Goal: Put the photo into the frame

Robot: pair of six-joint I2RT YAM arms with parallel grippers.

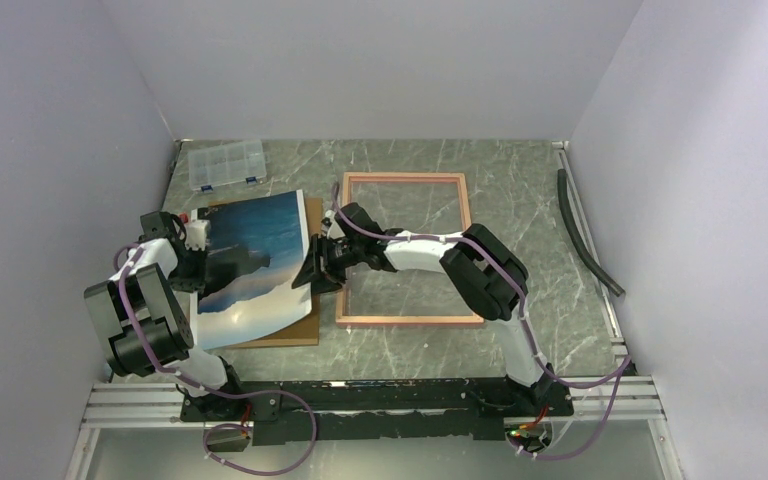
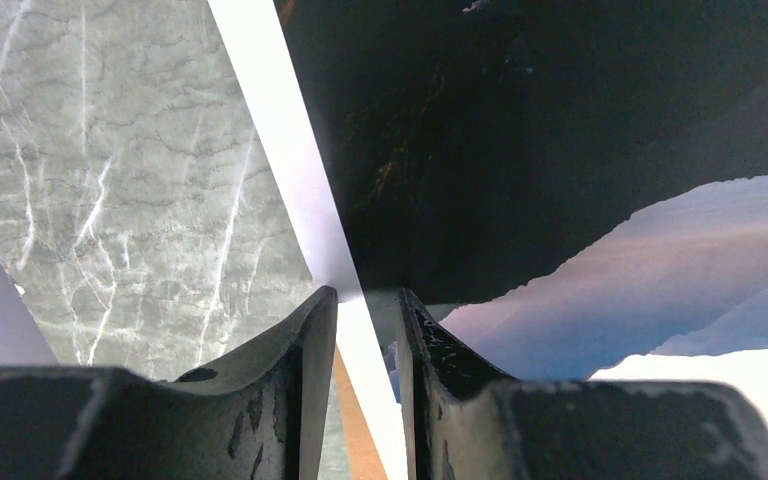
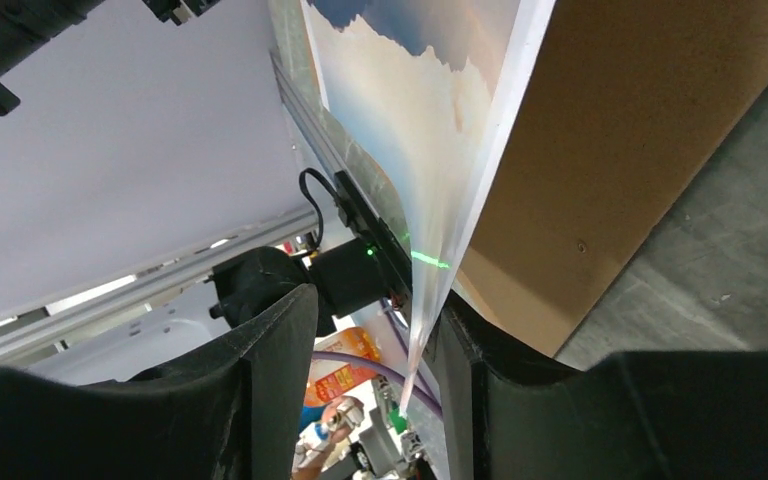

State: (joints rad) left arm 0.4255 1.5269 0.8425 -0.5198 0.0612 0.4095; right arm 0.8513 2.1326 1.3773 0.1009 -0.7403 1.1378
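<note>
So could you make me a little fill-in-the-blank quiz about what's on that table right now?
1. The photo hangs above a flat ___ board.
2. Seen from above, the frame lies on the photo's ___ side.
3. The photo's edges sit between the fingers of ___ arms.
4. The clear plastic box sits in the far ___ corner.
Missing words: brown; right; both; left.

Inside the frame (image 1: 405,177), the far and near parts are free; the right arm (image 1: 415,250) crosses its middle. The raised photo (image 1: 250,265) blocks the left side; box (image 1: 225,165) far left, hose (image 1: 576,237) right.
</note>
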